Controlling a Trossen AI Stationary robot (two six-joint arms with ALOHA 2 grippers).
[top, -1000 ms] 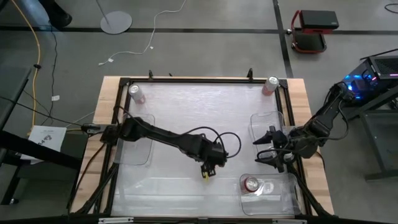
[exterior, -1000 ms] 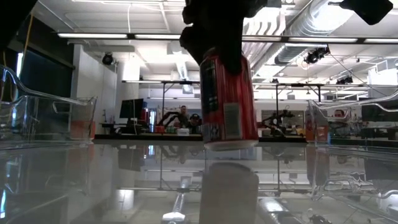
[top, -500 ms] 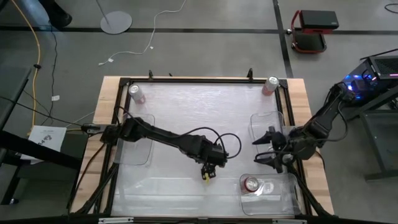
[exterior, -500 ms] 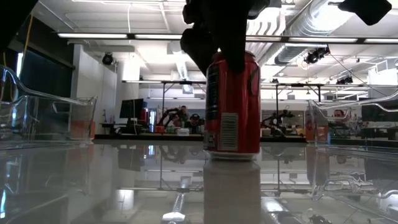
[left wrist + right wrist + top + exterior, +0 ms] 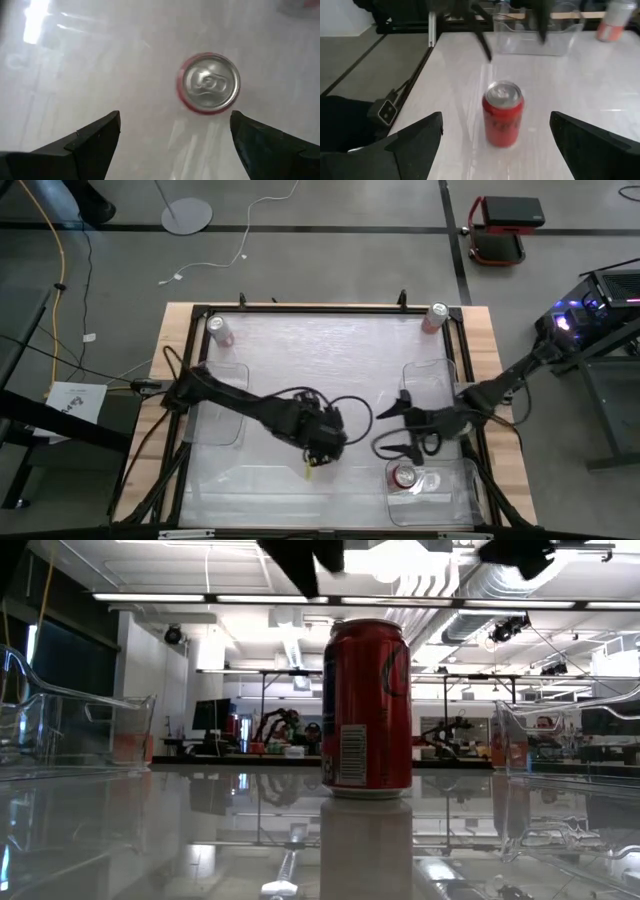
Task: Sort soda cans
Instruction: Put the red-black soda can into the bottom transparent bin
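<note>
Your right gripper [image 5: 495,150], jaws wide, faces the upright red soda can [image 5: 503,113] centred ahead between them, so drive straight in, then squeeze.

Between our grippers: red can [image 5: 367,708] stands upright, bare table [image 5: 330,350] all round it.
Right flank: clear tray [image 5: 432,490] sits near.

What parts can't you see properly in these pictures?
- Red can in the middle: missing from the high view, where the left gripper covers it.
- Can in the near-right clear tray: only its top shows in the high view.
- Far-corner cans: too small to read.
- Low view: both grippers are cut off by the top edge.
</note>
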